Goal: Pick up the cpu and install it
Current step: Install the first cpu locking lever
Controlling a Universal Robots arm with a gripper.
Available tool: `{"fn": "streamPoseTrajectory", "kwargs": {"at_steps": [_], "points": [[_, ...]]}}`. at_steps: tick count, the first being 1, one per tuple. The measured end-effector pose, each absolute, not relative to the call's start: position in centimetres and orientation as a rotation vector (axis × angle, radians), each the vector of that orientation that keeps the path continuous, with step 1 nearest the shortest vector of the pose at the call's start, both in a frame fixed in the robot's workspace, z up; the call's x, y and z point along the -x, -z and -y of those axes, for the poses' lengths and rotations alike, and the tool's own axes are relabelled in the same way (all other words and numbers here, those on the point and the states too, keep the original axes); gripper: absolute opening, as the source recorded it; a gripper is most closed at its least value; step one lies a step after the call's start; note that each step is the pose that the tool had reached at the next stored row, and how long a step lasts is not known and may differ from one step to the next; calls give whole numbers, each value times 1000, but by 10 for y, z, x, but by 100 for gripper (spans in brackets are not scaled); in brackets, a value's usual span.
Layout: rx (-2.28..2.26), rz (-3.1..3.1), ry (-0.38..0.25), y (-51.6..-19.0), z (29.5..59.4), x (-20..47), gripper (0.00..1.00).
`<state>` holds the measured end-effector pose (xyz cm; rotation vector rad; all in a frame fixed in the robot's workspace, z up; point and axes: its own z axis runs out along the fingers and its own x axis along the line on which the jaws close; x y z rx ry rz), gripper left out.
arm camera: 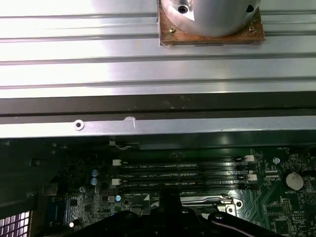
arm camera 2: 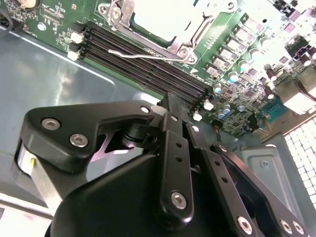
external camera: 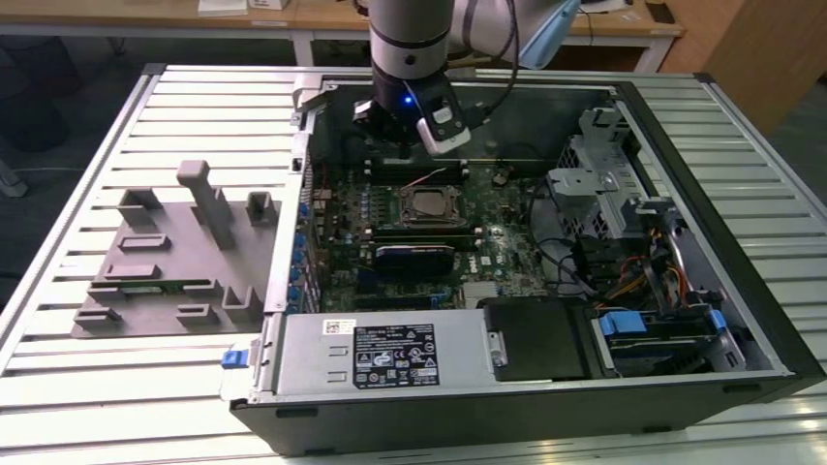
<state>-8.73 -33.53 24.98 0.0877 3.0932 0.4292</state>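
Observation:
My gripper (external camera: pixel 416 126) hangs from the arm over the far part of the open computer case, above the black memory slots (arm camera 2: pixel 148 64). In both wrist views its black linkages (arm camera 2: pixel 168 148) fill the foreground, and I see nothing held in them. The square metal-framed socket (external camera: pixel 433 205) lies in the middle of the motherboard, just nearer than the gripper in the exterior view. In the second wrist view a pale bright square (arm camera 2: pixel 158 15) sits inside the socket frame (arm camera 2: pixel 185 42). I cannot tell whether it is the cpu. A thin wire lever (arm camera 2: pixel 143 54) lies beside the frame.
A grey parts fixture (external camera: pixel 168 262) with upright posts stands on the slatted table (external camera: pixel 77 387) at the exterior view's left. Inside the case are the power supply (external camera: pixel 387 354), a metal drive cage (external camera: pixel 607 184) and cable bundles (external camera: pixel 621 266). The arm's base (arm camera: pixel 210 19) stands beyond the case wall.

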Motion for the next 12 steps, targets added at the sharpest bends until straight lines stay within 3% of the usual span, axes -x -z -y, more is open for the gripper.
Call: {"fn": "streamPoseTrajectory", "kwargs": {"at_steps": [12], "points": [[-91, -3071, -403, -248, 335, 87, 11]]}}
